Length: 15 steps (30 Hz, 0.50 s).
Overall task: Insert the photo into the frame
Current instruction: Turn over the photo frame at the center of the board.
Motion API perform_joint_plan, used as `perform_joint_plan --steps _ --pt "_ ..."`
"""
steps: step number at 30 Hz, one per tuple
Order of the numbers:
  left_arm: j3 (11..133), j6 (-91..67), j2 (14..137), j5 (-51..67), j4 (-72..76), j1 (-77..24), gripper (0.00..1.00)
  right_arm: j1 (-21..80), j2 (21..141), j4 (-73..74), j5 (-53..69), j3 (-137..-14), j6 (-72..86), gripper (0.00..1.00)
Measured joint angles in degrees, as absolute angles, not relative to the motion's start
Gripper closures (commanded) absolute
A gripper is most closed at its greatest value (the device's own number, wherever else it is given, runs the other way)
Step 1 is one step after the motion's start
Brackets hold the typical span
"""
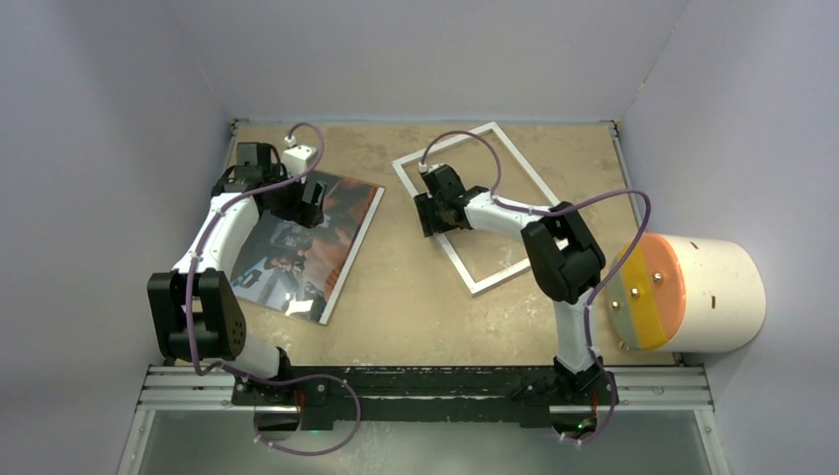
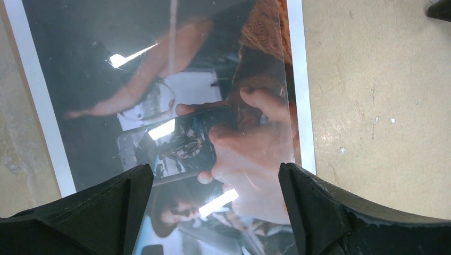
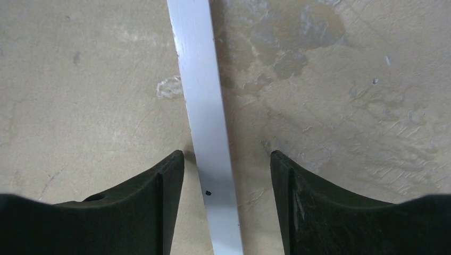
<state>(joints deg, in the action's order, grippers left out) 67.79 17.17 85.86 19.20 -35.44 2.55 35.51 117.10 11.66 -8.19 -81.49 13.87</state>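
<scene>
The photo [image 1: 326,233] lies flat on the left of the table, a glossy dark print with orange-brown patches and a white border. My left gripper [image 1: 312,203] hovers over its far end, open; in the left wrist view the fingers [image 2: 109,210] stand wide apart above the photo [image 2: 159,90], with nothing between them. The frame [image 1: 445,142], white face up, lies at the middle back. My right gripper [image 1: 432,216] is low over its left rail. In the right wrist view the gripper [image 3: 227,170] straddles the frame's white rail [image 3: 199,79], with a gap on each side.
A white cylinder with an orange and yellow disc face [image 1: 693,292] lies on its side at the right edge. Grey walls close in the table on three sides. A faint clear sheet edge [image 2: 287,95] shows over the photo near its right border.
</scene>
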Motion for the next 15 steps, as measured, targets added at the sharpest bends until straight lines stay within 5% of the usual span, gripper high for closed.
perform_joint_plan --steps 15 --pt "67.79 17.61 85.86 19.14 -38.87 1.48 0.00 37.98 117.91 11.92 -11.33 -81.84 15.92 0.92"
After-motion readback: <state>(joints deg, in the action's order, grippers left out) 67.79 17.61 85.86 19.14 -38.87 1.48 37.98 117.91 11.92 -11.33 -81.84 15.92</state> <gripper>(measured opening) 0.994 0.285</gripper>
